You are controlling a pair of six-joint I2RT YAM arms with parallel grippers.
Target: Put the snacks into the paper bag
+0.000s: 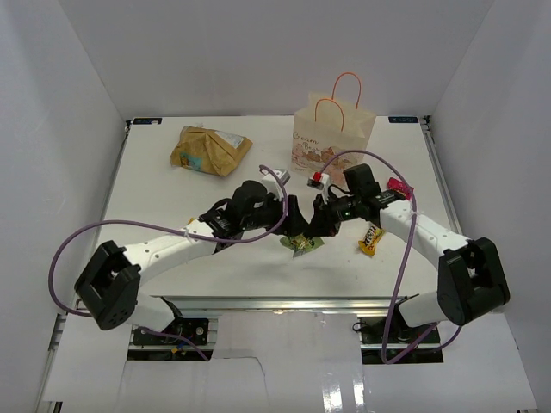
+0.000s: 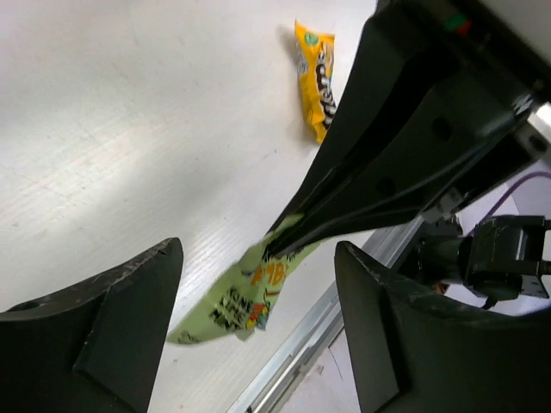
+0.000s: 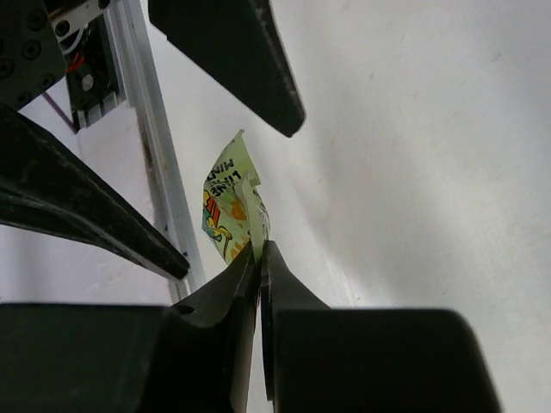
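Observation:
A green packet hangs just above the table near its front edge. My right gripper is shut on the packet's top edge. My left gripper stands open around the same packet, its fingers apart from it on both sides. In the top view the left gripper and right gripper meet tip to tip. The paper bag stands upright at the back, right of centre. A yellow bar lies beside the right arm. The tan-gold bag lies at the back left.
A red-pink packet lies just right of the right arm. A small red and white part of my right wrist sits in front of the paper bag. The table's metal front rail runs in front of the held packet. White walls enclose the table on three sides.

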